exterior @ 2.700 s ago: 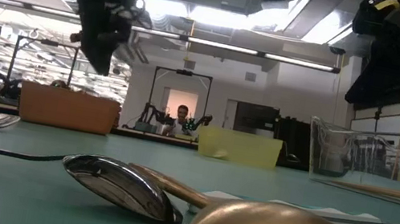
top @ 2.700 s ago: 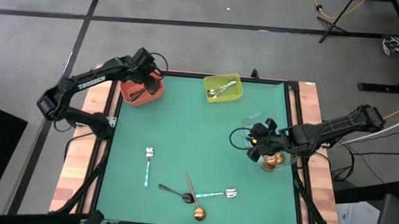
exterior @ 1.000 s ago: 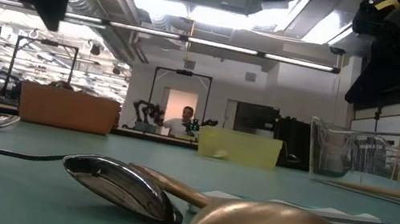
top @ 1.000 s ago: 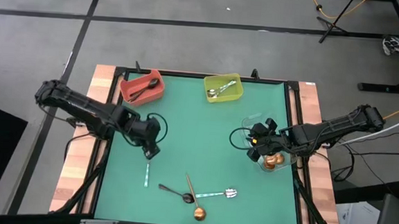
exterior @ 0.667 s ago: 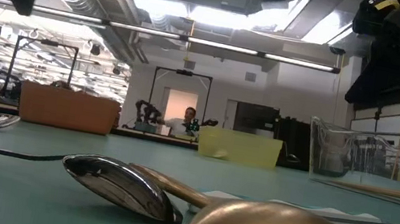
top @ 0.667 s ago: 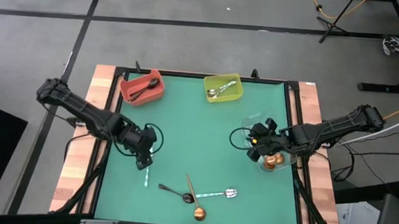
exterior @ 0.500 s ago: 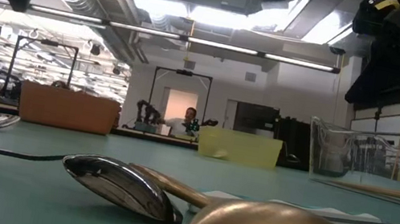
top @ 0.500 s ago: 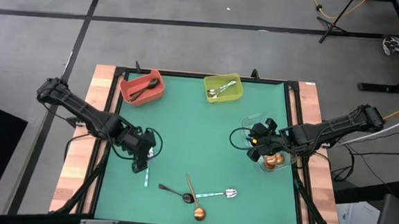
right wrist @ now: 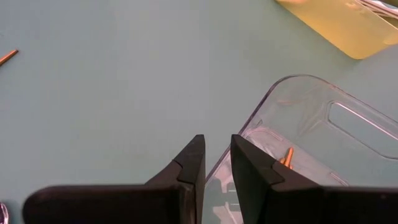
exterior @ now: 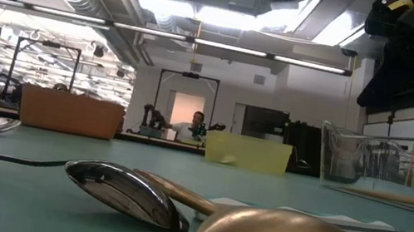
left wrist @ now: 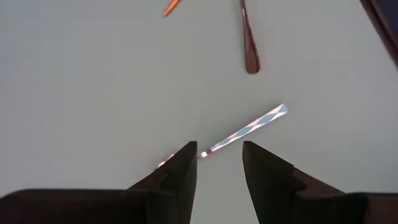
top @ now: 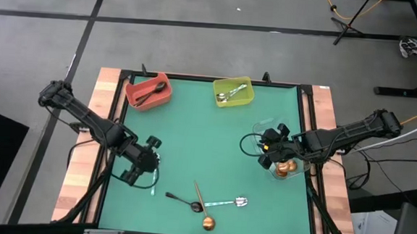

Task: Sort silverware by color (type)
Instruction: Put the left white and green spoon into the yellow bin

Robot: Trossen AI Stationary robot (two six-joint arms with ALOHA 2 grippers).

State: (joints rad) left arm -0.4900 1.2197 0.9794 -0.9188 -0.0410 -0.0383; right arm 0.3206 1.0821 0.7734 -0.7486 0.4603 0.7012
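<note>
Left gripper (top: 141, 172) hovers near the tabletop's left edge, fingers spread and empty, over a silver spoon (left wrist: 249, 130). The flat, thin handle may skid out on closing. Right gripper (top: 267, 151) waits at the clear bin (right wrist: 323, 134), holding nothing, gap narrow.

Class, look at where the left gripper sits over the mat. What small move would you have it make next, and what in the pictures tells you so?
Probably turn and shift so the fingers straddle the handle, then lower and close. The left gripper hangs open over the silver spoon on the green mat, whose handle slants across ahead of its fingertips, nearly along the line in which they close; it is not yet gripped. The right gripper waits by the clear bin.
</note>
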